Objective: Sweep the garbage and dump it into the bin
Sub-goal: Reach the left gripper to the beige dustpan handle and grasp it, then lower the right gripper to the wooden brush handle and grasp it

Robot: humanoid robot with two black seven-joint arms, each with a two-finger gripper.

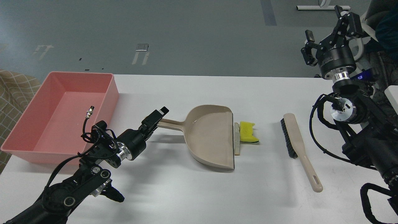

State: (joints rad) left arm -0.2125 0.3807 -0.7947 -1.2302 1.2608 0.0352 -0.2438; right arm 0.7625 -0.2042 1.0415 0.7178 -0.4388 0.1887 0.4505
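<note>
The beige dustpan [211, 137] lies mid-table, its handle [172, 123] pointing left. The garbage lies at its right lip: a thin beige-grey strip [237, 140] against the edge and a bright yellow notched sponge piece [248, 132] just right of it. My left gripper [157, 118] is open, its fingers at the handle's left end and covering the tip. My right gripper [329, 31] is open and empty, raised high at the far right. The pink bin [113, 93] stands at the far left of the table.
A beige hand brush [297, 143] with black bristles lies right of the garbage, handle toward the front. A loose cable connector [90, 109] sticks up from my left wrist near the bin. Checked fabric [15, 90] lies left of the table.
</note>
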